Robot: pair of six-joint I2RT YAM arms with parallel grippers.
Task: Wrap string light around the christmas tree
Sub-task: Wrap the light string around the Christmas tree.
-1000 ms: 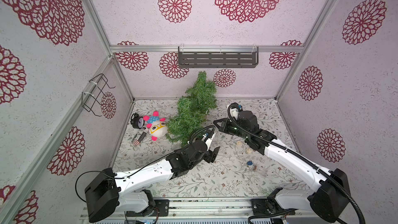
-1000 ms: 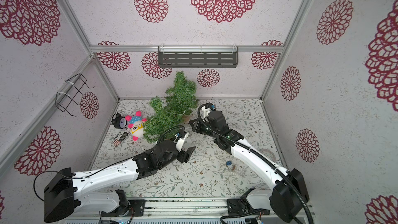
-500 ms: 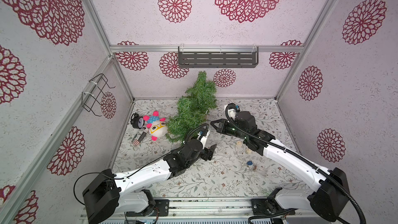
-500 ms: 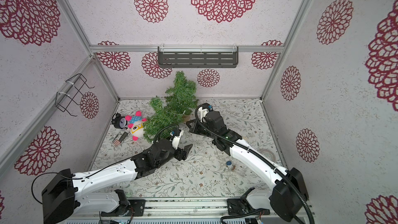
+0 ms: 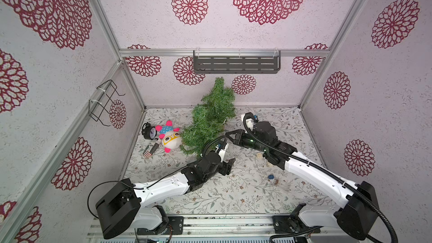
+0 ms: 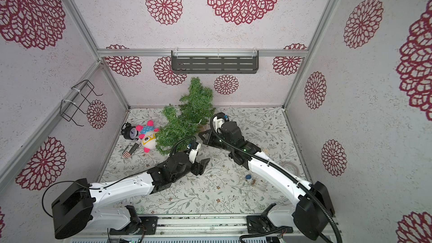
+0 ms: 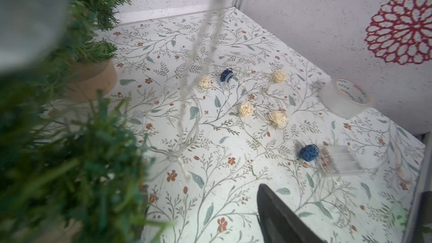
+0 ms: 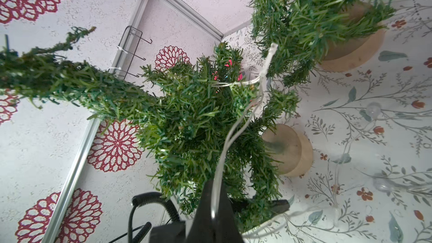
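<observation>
Pale wire of the string light, pinched in the clenched right claw, running into the green christmas tree at frame centre; clear battery box flat on the floral table, lower right; left claw released, empty, just below the tree.

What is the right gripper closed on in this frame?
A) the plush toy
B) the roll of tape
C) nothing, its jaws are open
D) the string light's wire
D: in the right wrist view the right gripper is shut on the string light, whose thin wire runs out from between its closed fingertips across the branches of the christmas tree.
</observation>
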